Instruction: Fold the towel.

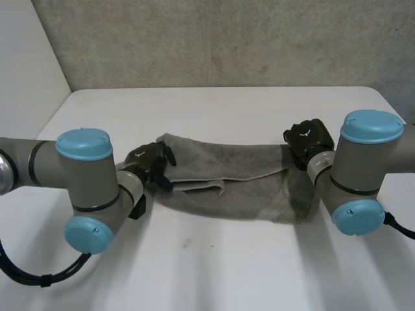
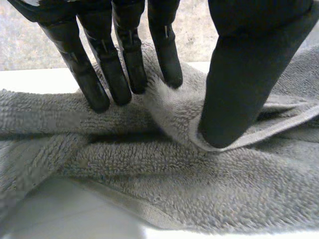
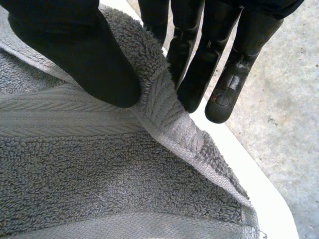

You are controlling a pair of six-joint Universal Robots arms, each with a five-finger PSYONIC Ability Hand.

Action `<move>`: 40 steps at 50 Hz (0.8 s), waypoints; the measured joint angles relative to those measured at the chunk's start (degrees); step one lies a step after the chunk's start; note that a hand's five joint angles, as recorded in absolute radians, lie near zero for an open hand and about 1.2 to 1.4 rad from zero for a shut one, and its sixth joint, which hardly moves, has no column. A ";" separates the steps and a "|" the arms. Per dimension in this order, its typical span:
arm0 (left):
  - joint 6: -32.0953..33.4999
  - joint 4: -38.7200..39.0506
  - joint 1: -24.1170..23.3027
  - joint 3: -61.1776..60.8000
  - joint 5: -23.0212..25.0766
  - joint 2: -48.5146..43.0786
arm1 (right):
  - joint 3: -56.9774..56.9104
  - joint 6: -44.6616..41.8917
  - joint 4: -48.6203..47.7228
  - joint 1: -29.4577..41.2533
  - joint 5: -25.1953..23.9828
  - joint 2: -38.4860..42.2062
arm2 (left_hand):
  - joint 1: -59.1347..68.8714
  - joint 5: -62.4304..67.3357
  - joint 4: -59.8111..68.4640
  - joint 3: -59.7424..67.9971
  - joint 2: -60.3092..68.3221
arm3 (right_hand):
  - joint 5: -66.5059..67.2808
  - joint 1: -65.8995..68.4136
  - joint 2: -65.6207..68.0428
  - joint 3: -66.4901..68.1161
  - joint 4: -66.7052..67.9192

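Noted towel (image 1: 246,172) lying rumpled, left hand open at its left end, right end pinched thumb-to-fingers by right hand (image 1: 308,139).

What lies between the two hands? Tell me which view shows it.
The grey towel spans the stretch from left hand to right hand, in the head view.

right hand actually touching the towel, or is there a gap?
Touching. In the right wrist view the right hand pinches the towel at its edge: thumb on one side, fingers on the other, no gap.
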 measured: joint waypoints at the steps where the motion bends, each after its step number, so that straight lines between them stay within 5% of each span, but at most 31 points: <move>1: 0.01 0.51 0.01 0.20 -0.02 -0.28 | 0.02 0.00 0.04 0.01 0.02 -0.02 | 0.91 0.93 1.41 1.41 1.41 | 0.00 0.00 0.00 0.00 0.00; 8: -0.02 3.60 0.04 0.73 -0.52 -0.97 | 0.16 -0.15 0.84 0.06 0.03 -0.74 | 26.22 26.64 26.64 26.58 27.03 | 0.01 0.00 0.00 0.00 0.00; 14: 0.42 4.39 0.21 0.61 -2.64 1.27 | 0.63 -2.56 5.43 0.03 -1.06 -3.61 | 28.11 30.25 31.08 31.08 31.19 | 0.01 0.00 0.00 0.00 0.00; 19: 5.18 2.51 0.79 -0.32 -3.71 6.26 | 0.43 -11.76 18.19 -0.05 -4.83 -7.69 | 28.29 30.79 31.76 31.77 31.85 | 0.02 0.00 0.00 0.00 0.00; 23: 15.88 -1.94 1.44 -1.01 -3.59 9.60 | -0.15 -18.13 27.91 -0.16 -7.06 -10.59 | 28.53 30.86 31.94 31.88 31.95 | 0.03 0.00 0.00 0.00 0.00; 31: 39.58 -10.02 1.77 -2.74 -3.22 13.89 | -0.47 -19.92 32.23 -0.07 -7.91 -13.93 | 28.53 30.86 31.98 31.93 32.00 | 0.05 0.00 0.00 0.04 0.21; 37: 37.93 -8.91 1.27 -3.83 -2.72 14.29 | -0.63 -17.96 30.00 0.21 -7.62 -13.73 | 12.40 14.93 14.29 14.35 14.26 | 0.08 0.00 0.00 0.09 0.26; 38: 34.67 -7.75 1.09 -4.05 -2.45 13.95 | -0.73 -16.73 28.55 0.22 -7.44 -13.19 | -1.03 0.44 0.43 -0.04 -0.11 | 0.10 0.00 0.00 0.09 0.26; 40: 30.05 -6.13 0.90 -4.21 -2.10 13.22 | -0.82 -15.08 26.53 0.14 -7.13 -12.37 | -6.62 -5.53 -5.53 -5.69 -5.75 | 0.12 0.00 0.00 0.09 0.26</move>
